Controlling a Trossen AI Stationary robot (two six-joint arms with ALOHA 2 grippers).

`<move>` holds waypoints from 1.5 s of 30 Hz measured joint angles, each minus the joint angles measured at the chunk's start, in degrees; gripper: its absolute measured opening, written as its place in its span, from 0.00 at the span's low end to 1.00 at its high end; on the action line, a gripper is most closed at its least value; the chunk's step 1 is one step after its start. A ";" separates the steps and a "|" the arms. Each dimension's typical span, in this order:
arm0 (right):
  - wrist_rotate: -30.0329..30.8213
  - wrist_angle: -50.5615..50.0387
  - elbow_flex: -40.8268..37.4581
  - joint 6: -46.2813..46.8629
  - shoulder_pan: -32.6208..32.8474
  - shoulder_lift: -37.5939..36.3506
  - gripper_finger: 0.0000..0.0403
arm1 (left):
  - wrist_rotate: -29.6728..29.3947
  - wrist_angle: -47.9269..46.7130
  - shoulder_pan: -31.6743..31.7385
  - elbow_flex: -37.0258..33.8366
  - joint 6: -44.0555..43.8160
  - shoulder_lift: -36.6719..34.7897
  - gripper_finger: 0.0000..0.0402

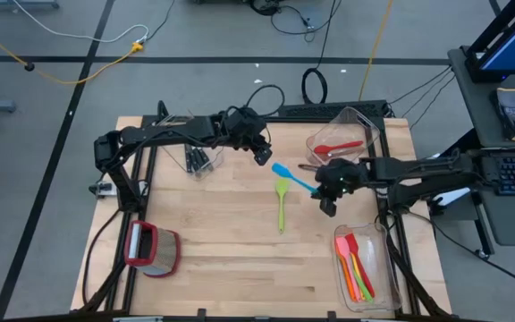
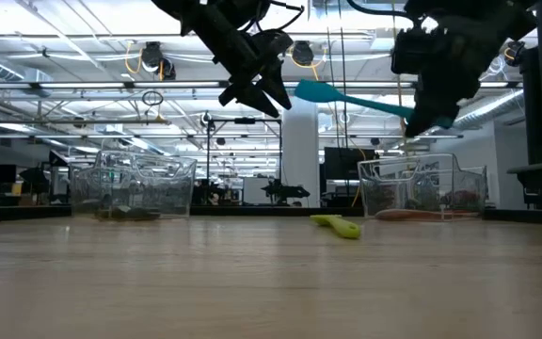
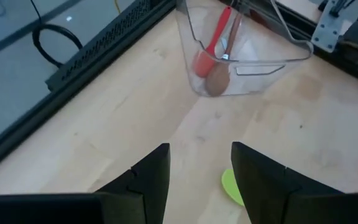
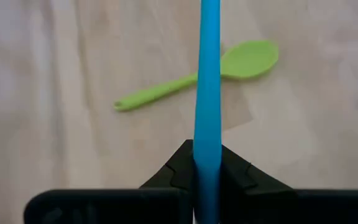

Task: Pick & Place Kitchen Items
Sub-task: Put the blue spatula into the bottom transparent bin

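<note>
1. So, the slim blue silicone spatula [image 1: 291, 176] is up in the air over the middle of the pale wooden table [image 1: 222, 259], its handle pinched between the closed fingers of the right gripper [image 1: 328, 205]; the low view shows its blade pointing toward the other arm.
2. Right under it, the light green silicone spoon [image 1: 282, 202] lies flat on the bare wood, touching nothing else.
3. The left gripper [image 1: 263, 155] hangs above the table just beside the spatula's blade, fingers parted and empty.
4. Behind the right arm, a clear plastic bin [image 1: 358, 131] holds a red spoon [image 1: 338, 146] and a brown spoon [image 3: 217, 78].
5. At the near right corner, a second clear bin [image 1: 384, 284] carries a bunch of pink, orange, yellow and green utensils [image 1: 356, 266].
6. Far left, a third clear bin [image 1: 206, 159] holds black-handled knives [image 1: 193, 161].
7. Near left, a red-rimmed clear container [image 1: 153, 249] stands upright.
8. No writing or labels can be read anywhere.
</note>
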 joint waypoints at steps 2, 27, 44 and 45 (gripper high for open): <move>-2.78 -0.14 0.00 6.34 -0.46 -1.53 0.05 | -0.44 0.07 0.00 0.00 1.33 0.00 0.43; -2.22 -13.08 0.02 54.66 14.87 -18.17 0.05 | -1.02 2.89 -9.23 -0.09 10.01 -3.58 0.43; -1.10 -11.63 0.04 72.75 32.38 -19.63 0.05 | 1.03 5.69 -11.41 -17.38 9.03 -19.78 0.43; -1.05 -11.26 0.04 73.78 33.36 -19.83 0.05 | 0.97 6.30 -11.58 -19.23 8.66 -21.56 0.43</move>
